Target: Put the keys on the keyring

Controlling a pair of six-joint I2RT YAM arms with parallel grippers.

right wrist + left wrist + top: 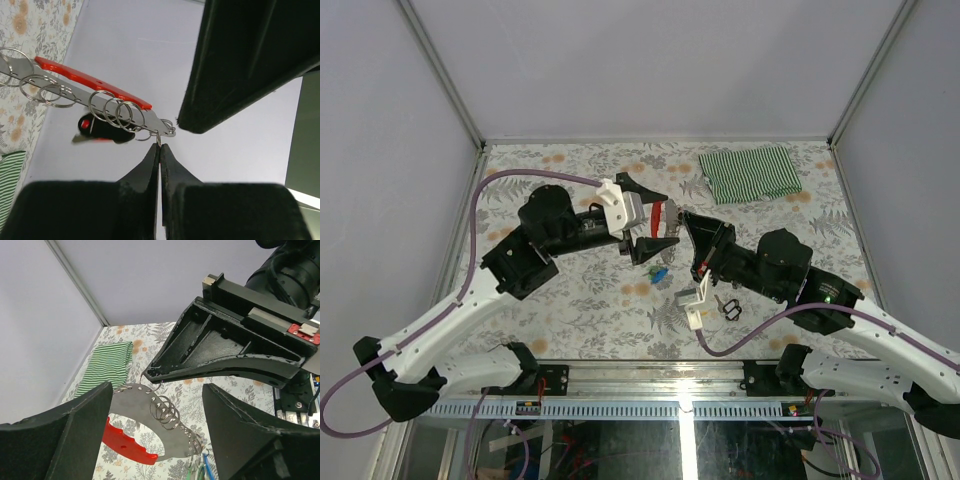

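The keyring [145, 407] is a grey metal plate with a red clip [125, 442] and several split rings, held in the air mid-table [658, 215]. My right gripper [159, 146] is shut on a small ring at the plate's end, and its black fingers [210, 357] reach in from above in the left wrist view. My left gripper [156, 390] is open, with the keyring between its fingers: the plate meets the left finger, the right finger stands apart. Green and blue keys [200, 471] appear to dangle from the lower end [660, 272].
A green striped cloth [750, 172] lies folded at the back right of the floral table. A small black loop [728, 307] lies near the front, beside the right arm. White walls with metal frame posts close in the table's sides and back.
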